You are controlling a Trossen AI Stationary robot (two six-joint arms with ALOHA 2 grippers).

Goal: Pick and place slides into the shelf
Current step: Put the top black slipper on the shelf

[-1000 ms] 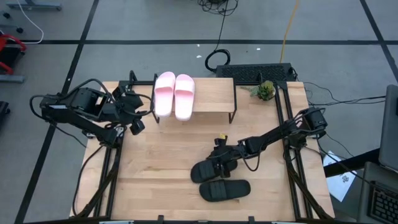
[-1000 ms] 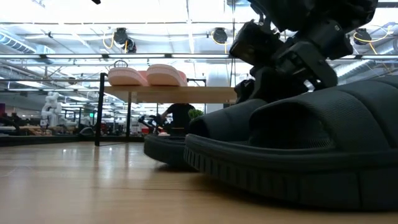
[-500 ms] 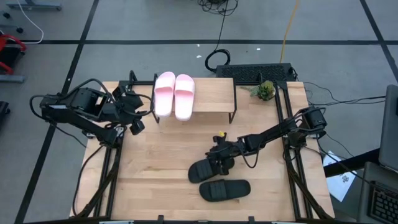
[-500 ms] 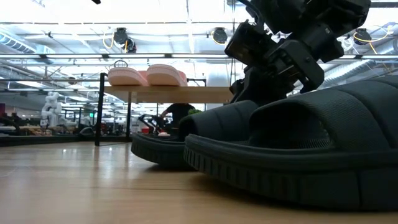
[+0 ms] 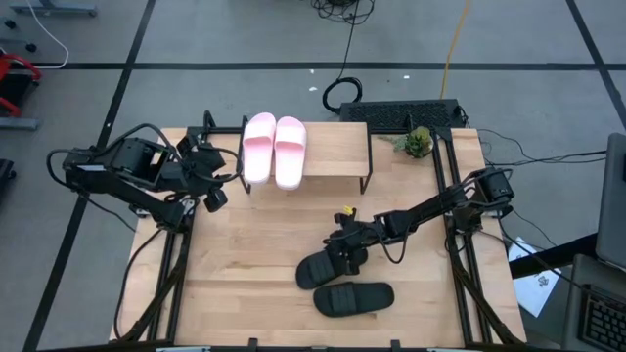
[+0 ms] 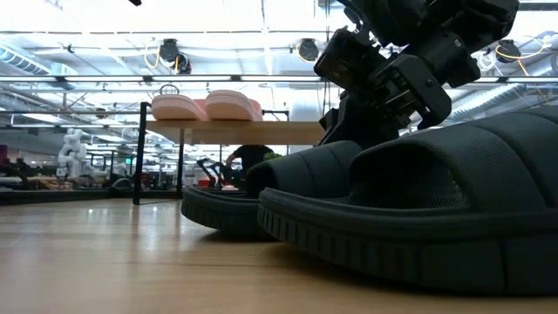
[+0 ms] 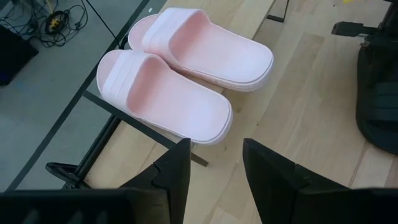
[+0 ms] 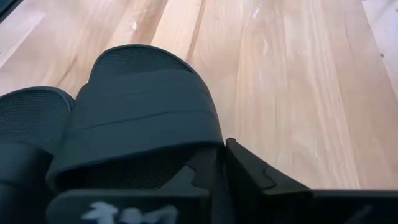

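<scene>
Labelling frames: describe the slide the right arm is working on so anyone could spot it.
On the large wooden tabletop, in front of the low plank-topped shelf, lie two matte black slide sandals. It is the one nearer the shelf, with the right gripper pinching its strap edge; the other black slide lies untouched.

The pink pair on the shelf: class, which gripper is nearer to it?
Left. The left gripper waits just beside the pink pair, while the right gripper is across the table, at a black slide.

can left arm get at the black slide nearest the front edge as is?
Probably not. The left gripper sits by the shelf, across the table; that black slide lies beyond the right gripper and its slide.
</scene>
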